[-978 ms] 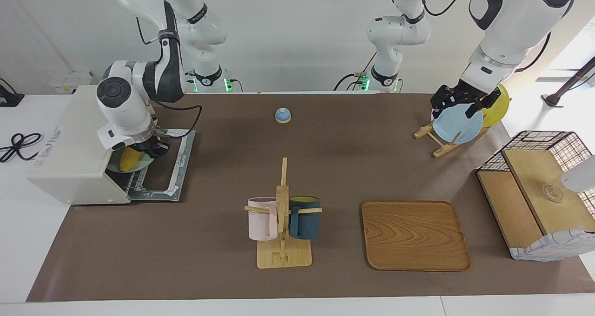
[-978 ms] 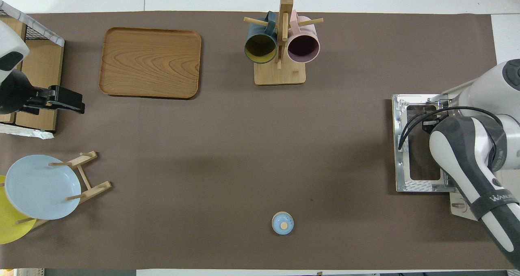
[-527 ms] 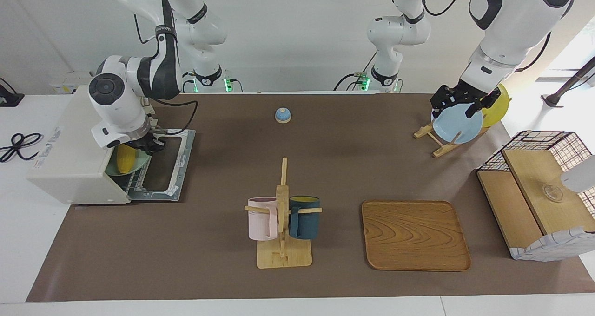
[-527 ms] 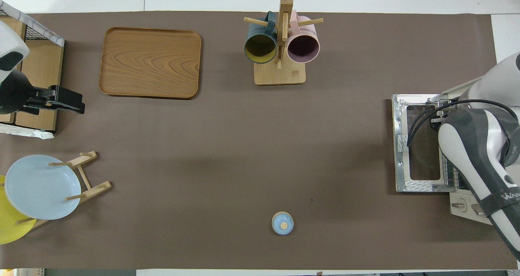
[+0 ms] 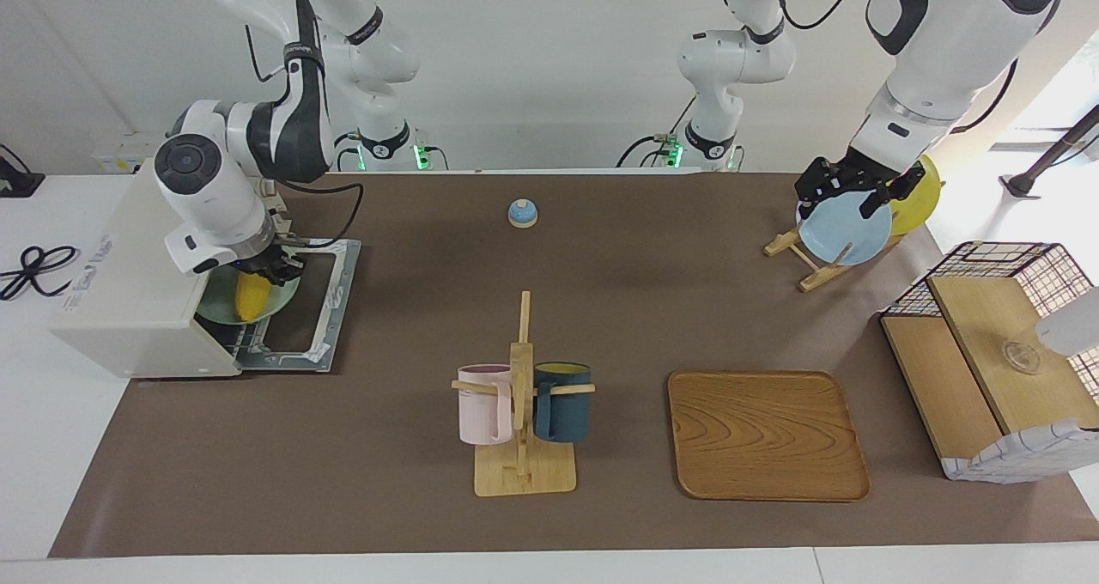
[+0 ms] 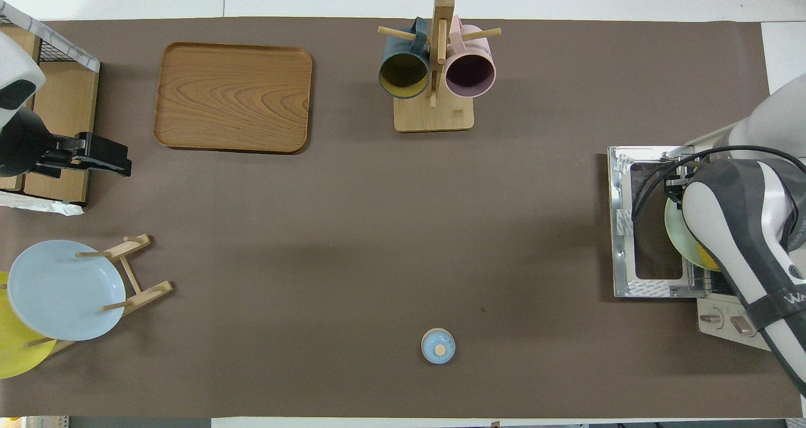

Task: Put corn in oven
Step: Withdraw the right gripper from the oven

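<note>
The corn (image 5: 251, 295) on its green plate (image 5: 221, 303) has slid back out over the oven (image 5: 137, 309) door. The right gripper (image 5: 273, 268) holds the plate's rim; the left gripper (image 5: 846, 191) waits open near the plate rack (image 5: 803, 258).

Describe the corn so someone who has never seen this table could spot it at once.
Find the cream-white oven at the right arm's end of the table, its door folded down. At its mouth sits a pale green plate, and the corn lies on it. It is the only bright yellow, tapered cob there.
</note>
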Controlling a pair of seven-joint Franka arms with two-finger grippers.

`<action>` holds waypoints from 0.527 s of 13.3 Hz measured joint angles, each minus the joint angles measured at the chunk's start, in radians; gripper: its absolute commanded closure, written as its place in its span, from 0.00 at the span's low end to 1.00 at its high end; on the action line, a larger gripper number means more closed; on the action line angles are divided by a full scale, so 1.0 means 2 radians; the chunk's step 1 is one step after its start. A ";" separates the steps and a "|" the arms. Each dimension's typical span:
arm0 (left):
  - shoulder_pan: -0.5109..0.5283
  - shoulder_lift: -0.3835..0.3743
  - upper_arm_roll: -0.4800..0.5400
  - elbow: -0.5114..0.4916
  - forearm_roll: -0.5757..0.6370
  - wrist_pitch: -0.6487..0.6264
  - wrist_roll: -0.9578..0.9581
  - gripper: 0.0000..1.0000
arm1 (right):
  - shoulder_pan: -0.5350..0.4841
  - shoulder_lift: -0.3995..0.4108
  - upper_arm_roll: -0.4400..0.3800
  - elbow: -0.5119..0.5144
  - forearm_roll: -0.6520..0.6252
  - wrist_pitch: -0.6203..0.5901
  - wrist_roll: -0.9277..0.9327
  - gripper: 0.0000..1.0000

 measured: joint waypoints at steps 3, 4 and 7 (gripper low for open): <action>0.000 0.000 0.000 0.000 0.000 0.000 0.000 0.00 | 0.031 0.000 0.001 0.003 0.036 0.020 0.035 1.00; 0.000 0.000 0.000 0.000 0.000 0.000 0.000 0.00 | 0.047 0.001 0.002 -0.008 0.038 0.048 0.056 1.00; 0.000 0.000 0.000 0.000 0.000 0.000 0.000 0.00 | 0.087 -0.001 0.004 -0.080 0.038 0.132 0.092 1.00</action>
